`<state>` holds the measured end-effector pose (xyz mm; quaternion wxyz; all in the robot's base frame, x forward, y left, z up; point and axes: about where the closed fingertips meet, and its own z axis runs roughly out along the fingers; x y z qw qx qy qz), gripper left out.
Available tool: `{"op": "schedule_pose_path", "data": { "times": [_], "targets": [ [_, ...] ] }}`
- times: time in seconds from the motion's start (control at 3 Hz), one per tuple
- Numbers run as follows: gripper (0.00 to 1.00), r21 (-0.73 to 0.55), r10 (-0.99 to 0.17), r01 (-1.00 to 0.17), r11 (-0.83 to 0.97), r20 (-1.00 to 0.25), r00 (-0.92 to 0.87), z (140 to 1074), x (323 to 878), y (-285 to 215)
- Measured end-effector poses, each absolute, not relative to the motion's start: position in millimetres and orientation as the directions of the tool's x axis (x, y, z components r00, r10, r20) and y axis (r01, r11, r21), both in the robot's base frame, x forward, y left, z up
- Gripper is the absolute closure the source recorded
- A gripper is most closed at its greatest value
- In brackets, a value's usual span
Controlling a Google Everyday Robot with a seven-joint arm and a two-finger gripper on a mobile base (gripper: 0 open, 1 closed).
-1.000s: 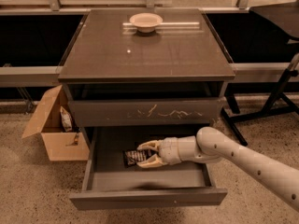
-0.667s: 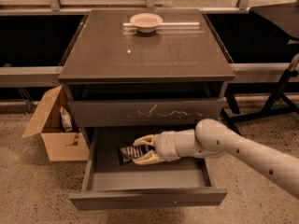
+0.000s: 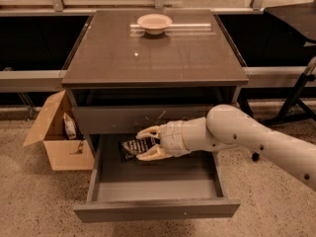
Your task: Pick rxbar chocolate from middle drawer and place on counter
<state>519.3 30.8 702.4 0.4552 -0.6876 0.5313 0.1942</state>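
The middle drawer (image 3: 153,209) stands pulled open below a scratched drawer front. My gripper (image 3: 143,143) is over the drawer's back left part, shut on the rxbar chocolate (image 3: 132,148), a black wrapped bar with pale lettering, held lifted above the drawer floor near the scratched front. The white arm reaches in from the right. The counter (image 3: 153,58) is the glossy dark slab on top of the cabinet.
A pale bowl (image 3: 154,21) sits at the counter's back middle. An open cardboard box (image 3: 57,137) stands on the speckled floor left of the cabinet. Dark legs of a stand (image 3: 296,98) are at the right.
My gripper has lifted the bar off the drawer floor and moved it up and left, toward the drawer's back.
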Motion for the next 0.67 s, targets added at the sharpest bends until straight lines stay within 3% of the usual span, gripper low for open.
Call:
{"op": "schedule_pose_path", "data": {
  "times": [0.67],
  "targets": [
    [1.0,-0.456,-0.563,-0.89,-0.002,-0.735,0.378,747.2,530.0,9.9]
  ]
}}
